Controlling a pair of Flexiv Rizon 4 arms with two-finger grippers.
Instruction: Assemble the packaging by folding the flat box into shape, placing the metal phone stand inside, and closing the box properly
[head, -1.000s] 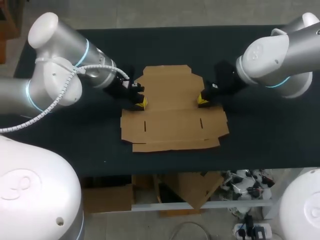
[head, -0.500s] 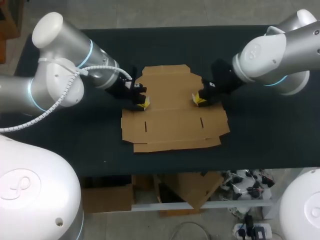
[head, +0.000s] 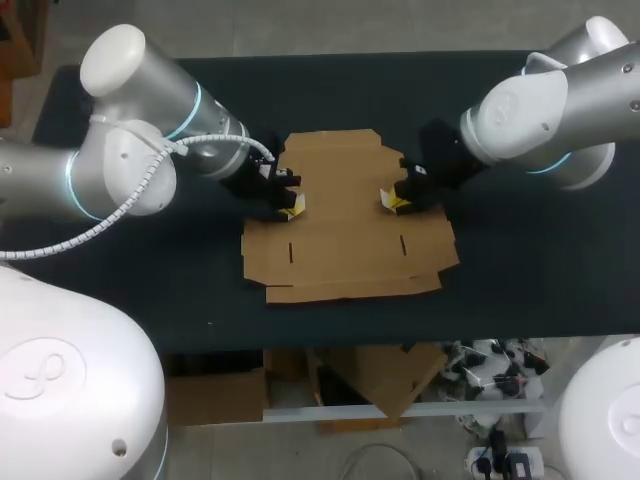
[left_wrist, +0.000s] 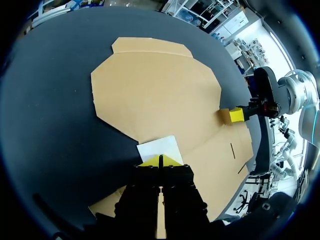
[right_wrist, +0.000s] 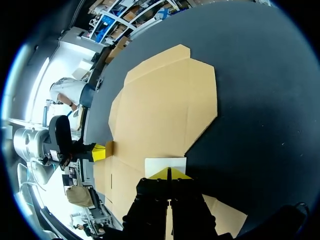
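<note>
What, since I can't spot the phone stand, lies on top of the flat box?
On the flat box only the left gripper and right gripper tips show, nothing else. Anything beneath the cardboard is covered.

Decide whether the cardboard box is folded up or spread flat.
Spread flat. The cardboard box lies on the table, no walls standing; left tool and right tool push its side flaps inward.

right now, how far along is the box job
Nothing looks finished: the cardboard box blank lies flat and unfolded on the table. In hand: the left pincer and right pincer, both shut, sit at its sides. To do: folding it, loading the phone stand, which is not in view, and closing.
</note>
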